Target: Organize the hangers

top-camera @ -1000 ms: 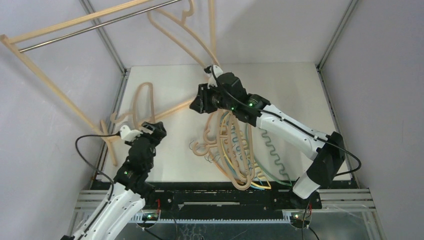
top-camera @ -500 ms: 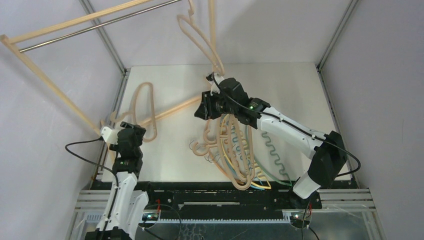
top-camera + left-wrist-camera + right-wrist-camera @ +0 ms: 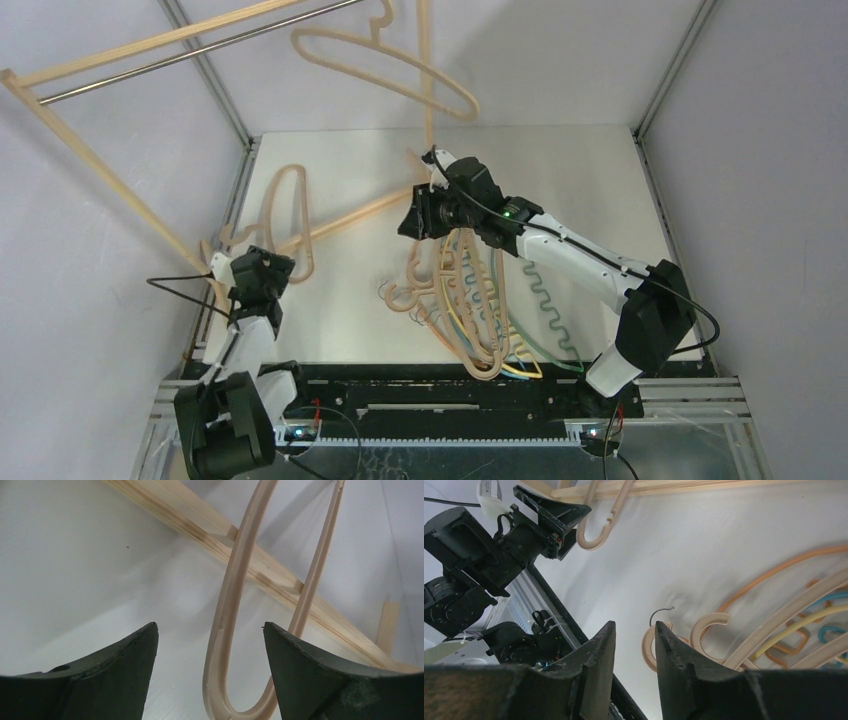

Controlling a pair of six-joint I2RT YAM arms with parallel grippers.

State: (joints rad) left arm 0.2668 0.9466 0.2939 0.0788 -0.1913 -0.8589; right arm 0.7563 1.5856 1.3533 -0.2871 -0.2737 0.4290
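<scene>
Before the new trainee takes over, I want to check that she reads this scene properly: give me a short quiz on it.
1. True or false: the left gripper is shut.
2. What lies between its jaws in the left wrist view? A: the end of a light-wood hanger. B: a cloth. C: nothing.
3. Which arm's gripper is nearer the hanger pile?

Key: 1 false, it is open. 2 A. 3 the right gripper.

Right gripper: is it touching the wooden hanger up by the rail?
Apart. The top view shows a clear gap between the right gripper and the raised wooden hanger; the right wrist view shows nothing between its fingers.
</scene>
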